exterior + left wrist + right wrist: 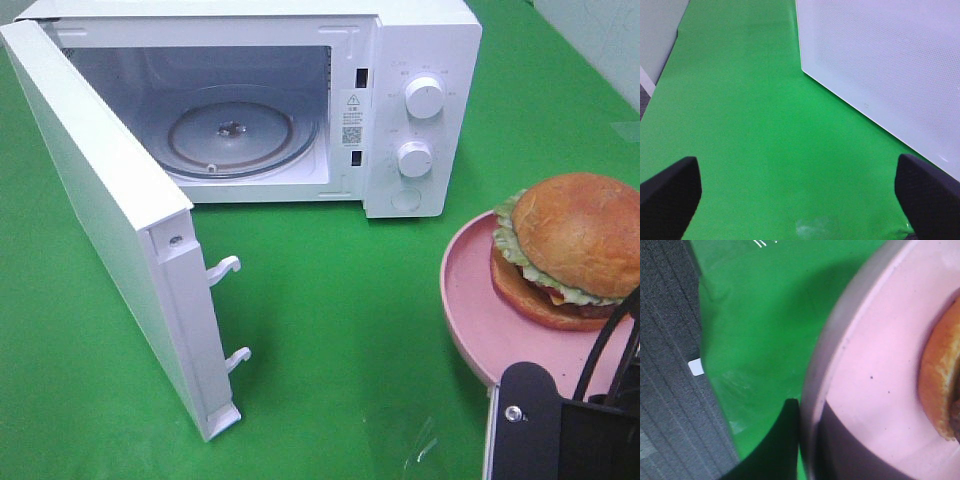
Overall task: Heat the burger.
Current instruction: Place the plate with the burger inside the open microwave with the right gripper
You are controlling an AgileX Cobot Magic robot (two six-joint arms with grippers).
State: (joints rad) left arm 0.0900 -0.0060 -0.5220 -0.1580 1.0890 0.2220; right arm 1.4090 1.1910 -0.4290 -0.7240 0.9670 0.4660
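Microwave (400, 100) stands at the back of the green tabletop (340, 300), and its door (110, 220) is swung wide to the left, two latch hooks showing on the free edge. Inside, the glass turntable (230, 135) sits bare. Two white knobs, upper (425, 97) and lower (414, 158), are on the control panel at the right of the cavity.

Over on the right, the burger (580, 245) sits on a pink plate (470, 300), well apart from the microwave and towards the near right corner of the high view. It is on the far side of the plate, with golden bun on top and lettuce frilling out at the left.

The right pincer (807, 440) is clenched on the near rim of the plate, one dark finger (782, 440) under the edge on the outside and the other (845, 445) lying on the pink inner surface. The bun edge shows just beyond. The plate is clear of the tabletop.

The left pincer (800, 195) is released, jaws spread wide, nothing between them but green cloth. The outer face of the door is just beside it.
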